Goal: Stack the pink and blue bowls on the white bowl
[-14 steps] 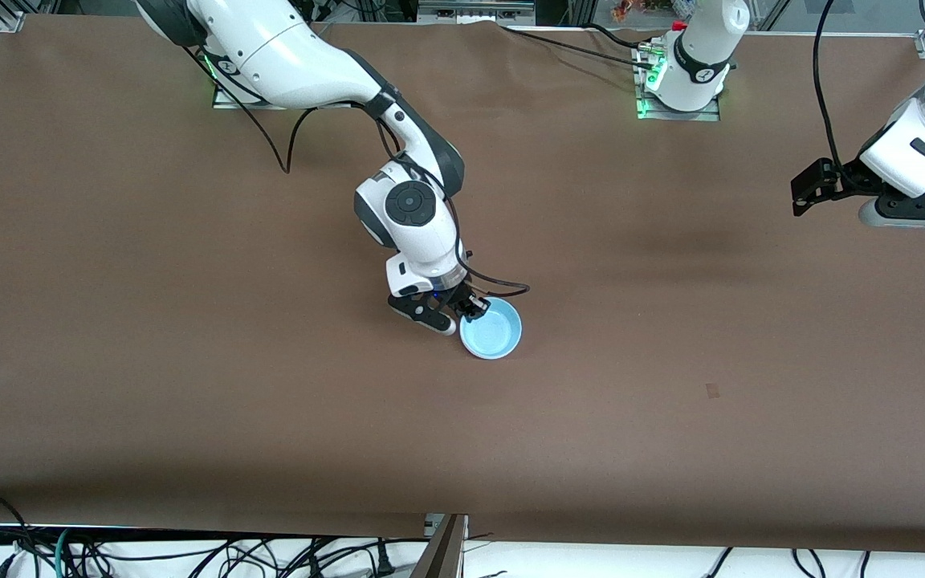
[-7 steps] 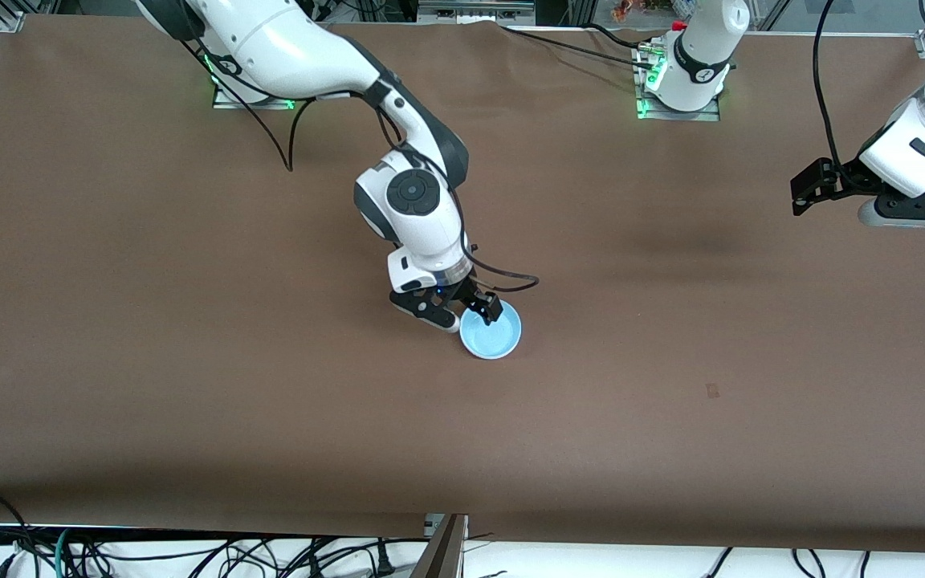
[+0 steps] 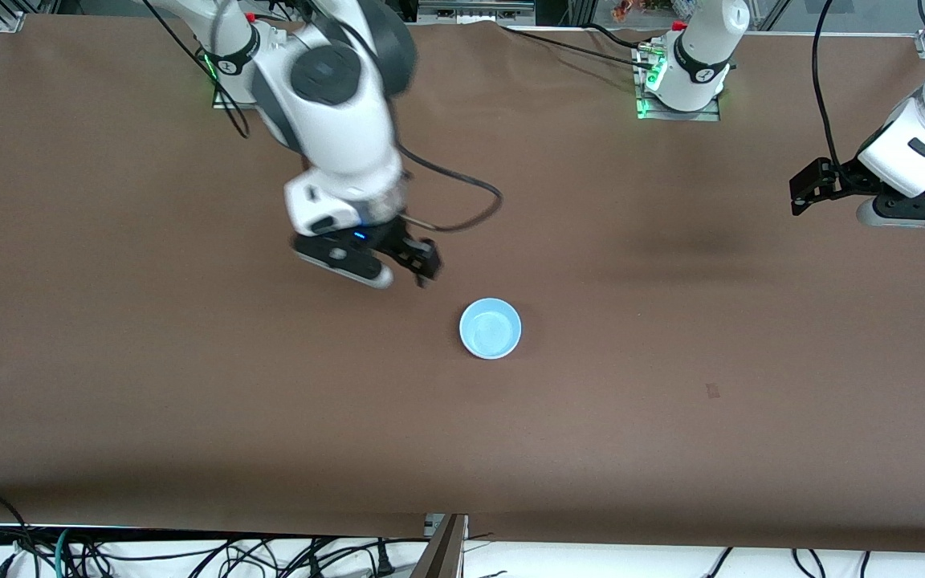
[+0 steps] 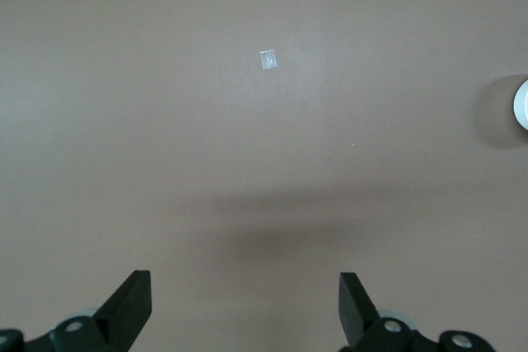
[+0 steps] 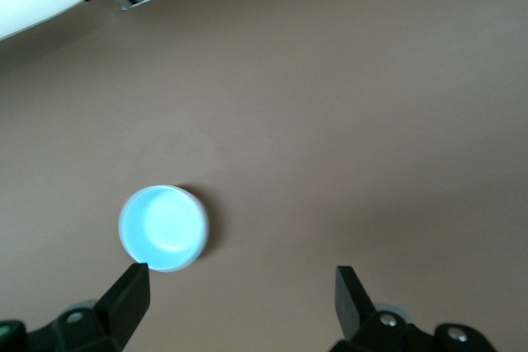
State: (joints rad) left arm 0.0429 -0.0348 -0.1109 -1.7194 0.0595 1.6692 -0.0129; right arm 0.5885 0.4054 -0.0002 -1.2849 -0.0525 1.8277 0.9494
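The light blue bowl [image 3: 491, 327] sits upright on the brown table [image 3: 189, 385] near its middle, and the right wrist view shows it too [image 5: 162, 227]. Nothing shows under or inside it. The pink bowl and the white bowl are hidden or out of view. My right gripper [image 3: 418, 265] hangs open and empty over bare table, apart from the blue bowl and toward the right arm's base; its jaws [image 5: 239, 278] stand wide. My left gripper [image 3: 808, 191] waits open and empty [image 4: 243, 282] over the left arm's end of the table. A pale bowl rim [image 4: 521, 105] shows at the edge of the left wrist view.
A small scrap of tape [image 3: 711, 390] lies on the table nearer the front camera than the bowl, toward the left arm's end. A black cable [image 3: 462, 213] loops off the right wrist. Loose cables [image 3: 189, 558] lie below the table's front edge.
My right gripper has opened, let go of the blue bowl's rim, risen and drawn back toward its base. The bowl stays where it was. The left arm has not moved.
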